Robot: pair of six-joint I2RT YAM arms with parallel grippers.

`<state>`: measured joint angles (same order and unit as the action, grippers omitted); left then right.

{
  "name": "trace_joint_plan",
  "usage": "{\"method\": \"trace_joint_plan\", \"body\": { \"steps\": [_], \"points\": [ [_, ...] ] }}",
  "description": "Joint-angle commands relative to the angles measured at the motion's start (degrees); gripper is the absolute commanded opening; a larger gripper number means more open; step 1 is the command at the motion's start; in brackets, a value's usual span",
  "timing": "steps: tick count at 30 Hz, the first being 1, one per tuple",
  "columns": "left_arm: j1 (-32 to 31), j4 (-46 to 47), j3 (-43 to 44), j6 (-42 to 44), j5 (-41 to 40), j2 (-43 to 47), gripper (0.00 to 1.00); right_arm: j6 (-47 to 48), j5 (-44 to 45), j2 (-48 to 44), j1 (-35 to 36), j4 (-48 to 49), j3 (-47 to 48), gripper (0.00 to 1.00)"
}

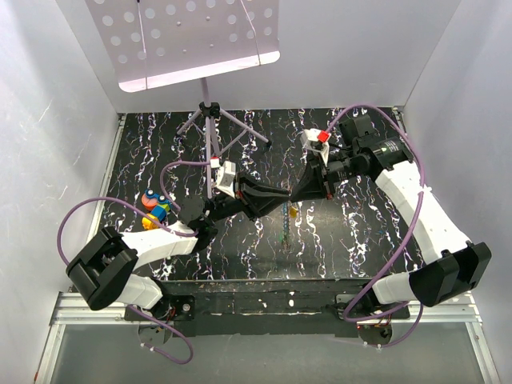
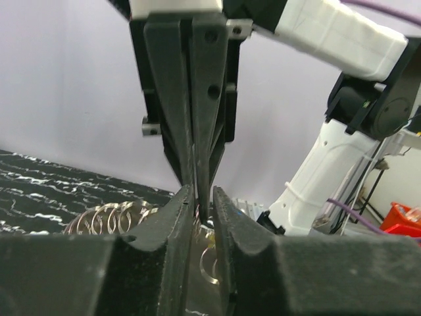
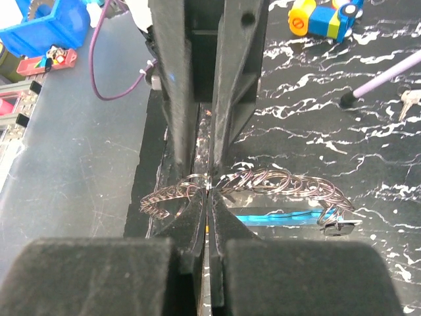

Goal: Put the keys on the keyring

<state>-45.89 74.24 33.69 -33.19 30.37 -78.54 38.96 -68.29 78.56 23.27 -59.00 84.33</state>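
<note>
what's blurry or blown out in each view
Top external: the perforated stand tray is washed out along its lower edge. Left wrist: the left end effector up close is soft and dark, the ring chain blurred. Right wrist: the ring chain is sharp, the right end effector blurred near the lens.

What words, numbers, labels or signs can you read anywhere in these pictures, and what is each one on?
None can be read.
Black joint of the right arm: pale print, too small to read.
Red box beside the blue bin: coloured specks, too blurred to read.
Ring chain, toy blocks: no writing shows.
</note>
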Motion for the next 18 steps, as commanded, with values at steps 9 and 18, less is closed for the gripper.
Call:
{"method": "trace_joint_plan", "body": {
  "steps": [9, 18],
  "points": [
    [3.2, -14.9, 2.2, 1.5, 2.3, 11.3, 0.59, 1.1, 1.7, -4.6, -2.0, -0.6, -5.0, 0.01],
    [9.8, -44.9, 10.4, 4.7, 13.6, 16.3, 0.84, 2.4, 5.0, -4.3, -2.8, -4.6, -4.7, 0.01]
  ]
}}
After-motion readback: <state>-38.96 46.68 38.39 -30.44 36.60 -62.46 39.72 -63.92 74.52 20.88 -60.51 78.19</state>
